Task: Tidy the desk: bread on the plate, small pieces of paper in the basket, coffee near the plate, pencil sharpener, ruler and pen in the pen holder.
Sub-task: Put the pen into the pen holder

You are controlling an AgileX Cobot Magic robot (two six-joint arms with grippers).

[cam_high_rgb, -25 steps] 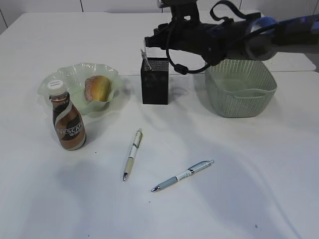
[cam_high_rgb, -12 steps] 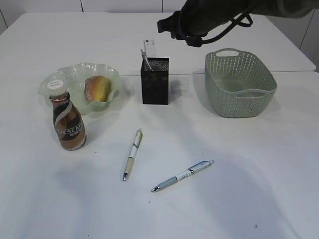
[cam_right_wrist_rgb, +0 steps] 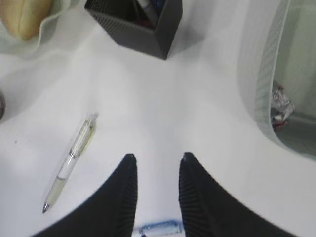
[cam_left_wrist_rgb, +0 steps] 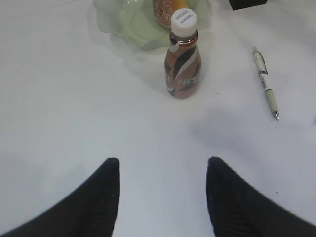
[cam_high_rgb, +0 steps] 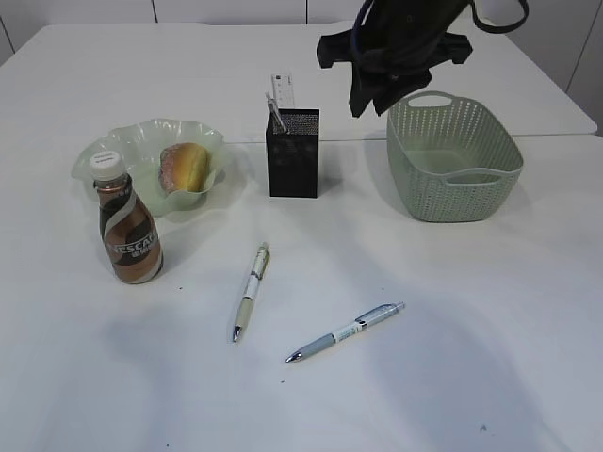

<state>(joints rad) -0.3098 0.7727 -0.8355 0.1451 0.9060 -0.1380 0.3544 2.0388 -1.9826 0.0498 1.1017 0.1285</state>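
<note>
The coffee [cam_high_rgb: 129, 237] bottle's brown swirl label read "NESCAFE". Print on the pens and ruler [cam_high_rgb: 282, 91] was too small to read.

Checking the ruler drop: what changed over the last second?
The right arm lifted off the pen holder and swung right toward the basket, uncovering the ruler standing in the holder. The right gripper is empty, jaws apart. Both pens, coffee and bread stayed put.

A lab-like robot test bench: a plain white desk [cam_high_rgb: 396, 395] against bare white wall panels [cam_high_rgb: 226, 9].
</note>
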